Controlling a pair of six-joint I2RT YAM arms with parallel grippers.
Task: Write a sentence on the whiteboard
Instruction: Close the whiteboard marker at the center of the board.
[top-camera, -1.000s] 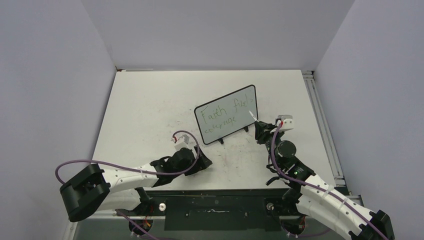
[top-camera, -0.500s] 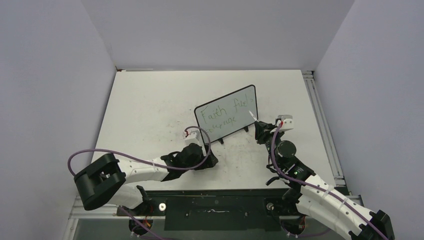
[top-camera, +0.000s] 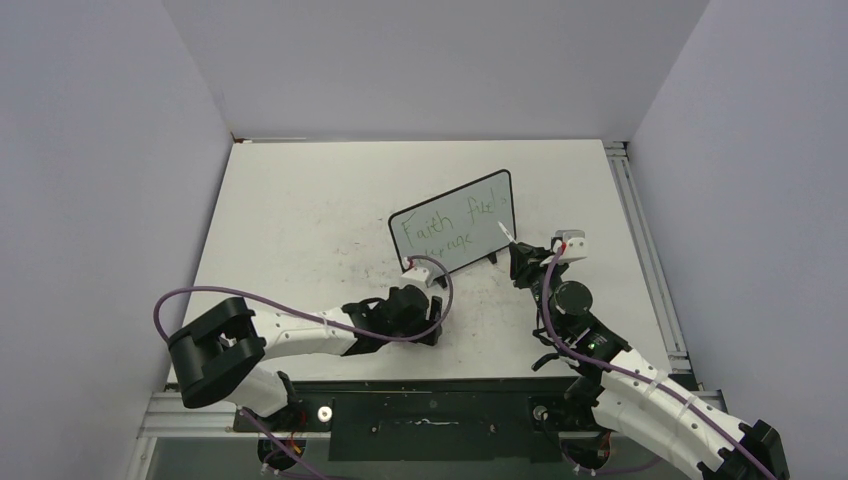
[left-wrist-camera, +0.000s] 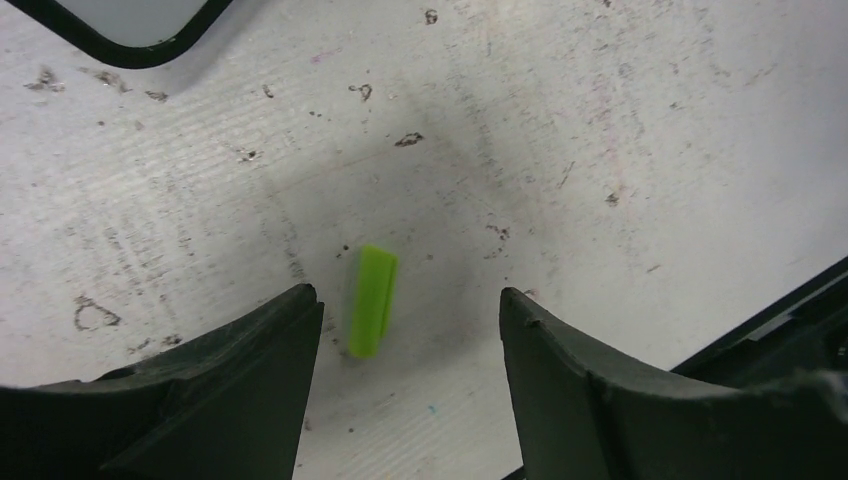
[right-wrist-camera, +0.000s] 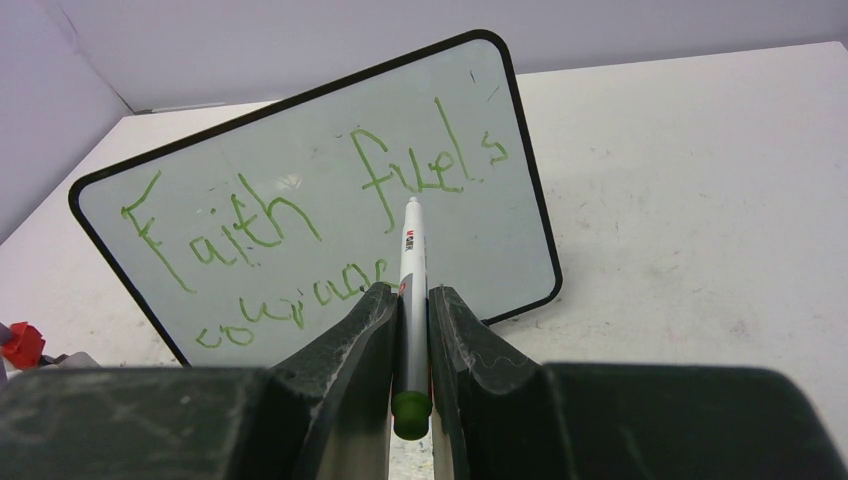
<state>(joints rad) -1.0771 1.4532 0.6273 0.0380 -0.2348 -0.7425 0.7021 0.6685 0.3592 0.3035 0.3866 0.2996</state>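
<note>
- From above, the whiteboard (top-camera: 483, 238) stands tilted near the middle of the surface (top-camera: 290, 210). The left wrist and its cable cover the board's 7 o'clock corner and the start of the lower line.
- The sentence (right-wrist-camera: 265, 220) reads "Faith fuels" over a second line that we make out only roughly. Its end is hidden behind the marker (right-wrist-camera: 410, 250) and the fingers.
- The right hand (right-wrist-camera: 410, 295) is at the board's 5 o'clock, clamped tight on the marker with the tip pointing up under "fuels". We cannot tell whether the tip touches the board.
- The left hand (left-wrist-camera: 408, 300) is at the board's 7 o'clock, with its fingers spread and low over the surface. A small green piece (left-wrist-camera: 372, 300) lies between them, nearer one finger and touching neither. From above, the hand hides it.
- The left wrist view shows only a corner of the board's black frame, at 11 o'clock.
- Both feet (top-camera: 492, 258) of the board show.
- There is wide bare surface from 9 to 12 o'clock of the board. A rail (top-camera: 640, 250) runs along the edge at 3 o'clock. The near edge is just behind both hands at 6 o'clock.
</note>
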